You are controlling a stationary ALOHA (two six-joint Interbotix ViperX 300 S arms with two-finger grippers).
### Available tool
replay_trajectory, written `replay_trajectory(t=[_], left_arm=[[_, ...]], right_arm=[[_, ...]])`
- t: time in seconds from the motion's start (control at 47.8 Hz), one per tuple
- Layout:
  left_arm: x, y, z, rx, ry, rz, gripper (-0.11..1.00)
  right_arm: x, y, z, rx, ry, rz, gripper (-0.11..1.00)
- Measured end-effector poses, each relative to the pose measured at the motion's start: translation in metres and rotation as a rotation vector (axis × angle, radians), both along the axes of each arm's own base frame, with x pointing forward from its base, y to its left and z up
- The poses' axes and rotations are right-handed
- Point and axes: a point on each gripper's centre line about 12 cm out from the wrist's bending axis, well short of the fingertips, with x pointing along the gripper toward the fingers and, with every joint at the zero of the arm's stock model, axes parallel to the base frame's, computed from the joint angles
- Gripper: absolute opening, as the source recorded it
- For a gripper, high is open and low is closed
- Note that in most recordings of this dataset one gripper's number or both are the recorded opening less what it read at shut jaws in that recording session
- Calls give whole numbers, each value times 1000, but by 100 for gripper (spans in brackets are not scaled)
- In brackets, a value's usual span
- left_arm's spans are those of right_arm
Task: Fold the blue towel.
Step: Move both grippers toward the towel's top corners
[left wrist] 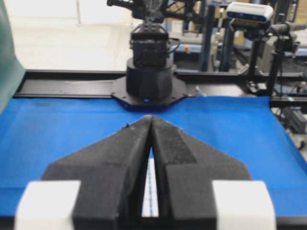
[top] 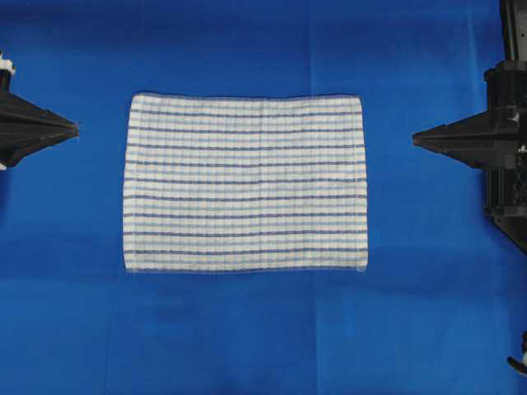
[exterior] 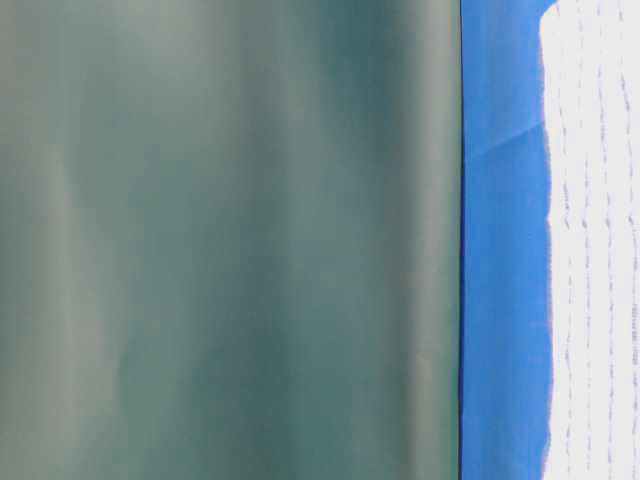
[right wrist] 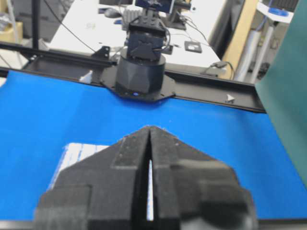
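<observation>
Blue towel (top: 245, 183): rectangular white woven cloth, thin dark-blue and pale-blue stripes in a faint check, hemmed edges. Lies spread flat and unfolded at the middle of the solid-blue table covering (top: 247, 337). No fold begun; the task looks to be at its start.

Long axis runs left-right in the overhead view, pointing from one arm toward the other. Stripes run the same way. Short hemmed edges face the grippers.

Left gripper (top: 76, 127): black, wedge-shaped, fingers pressed together to a point, nothing between them. Sits off the towel's left short edge, level with the upper part of that edge, clear blue cover between tip and cloth. Left wrist view confirms: the two foam-faced fingers (left wrist: 120, 158) meet at the tip, with a sliver of striped cloth visible through the slit behind.

Right gripper (top: 417, 138): same form, likewise clenched and empty, off the right short edge, also level with the upper part. Right wrist view shows the towel's corner (right wrist: 79, 151) low beside the closed fingers.

Neither arm clearly nearer; each stands about equally apart from its own short edge. Both tips point inward at the towel.

Table-level view mostly blocked by a dull green sheet (exterior: 230, 240); only a strip of cover and towel edge shows.

Judgement: each arm would need to part its fingers and reach for a corner on its own side.
</observation>
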Motion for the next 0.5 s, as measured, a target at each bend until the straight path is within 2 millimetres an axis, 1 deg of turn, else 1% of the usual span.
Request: replay_trajectory(t=[0.105,0.272,0.356,0.502], left_arm=[[1,2,-2,-1,14,10,0],[7,5,-12,15,57,27,0],[11,9,-19,11,92,45,0],[21,25,-41,-1,186,117,1]], right_arm=[[2,-3,-5,6,32,-17,-1],[10,-15,-16,32,131,-75,-1],[14,-23,-23,48,167,-112,0],[20,-42,-37,87,231,-195,0]])
